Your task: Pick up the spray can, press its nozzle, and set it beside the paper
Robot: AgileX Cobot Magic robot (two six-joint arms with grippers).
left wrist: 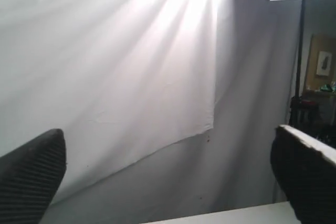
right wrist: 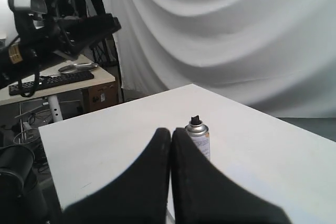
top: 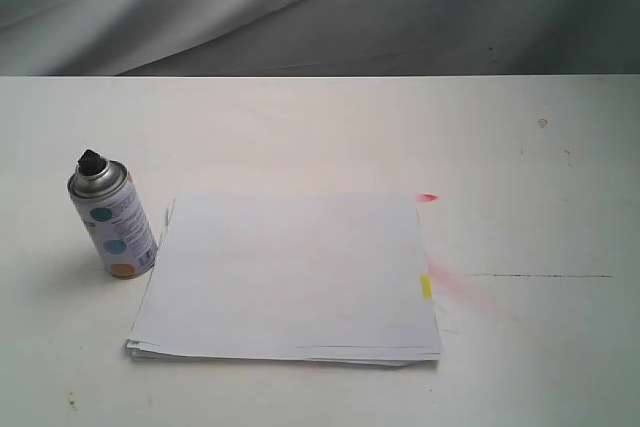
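The spray can (top: 112, 217) stands upright on the white table, just left of the paper (top: 290, 275). Its black nozzle (top: 91, 160) sits on the silver dome. A small yellow mark (top: 426, 286) shows at the paper's right edge. Neither gripper appears in the exterior view. In the right wrist view the right gripper (right wrist: 170, 132) is shut with nothing between its fingers, and the spray can (right wrist: 199, 137) stands beyond its tips. In the left wrist view the left gripper (left wrist: 168, 177) is open, its fingers (left wrist: 31, 174) far apart, facing the backdrop cloth.
Red spray stains (top: 465, 290) mark the table right of the paper, with a red spot (top: 428, 197) by its far right corner. A grey cloth backdrop (top: 300, 7) hangs behind the table. A desk with a keyboard (right wrist: 50, 80) stands off the table.
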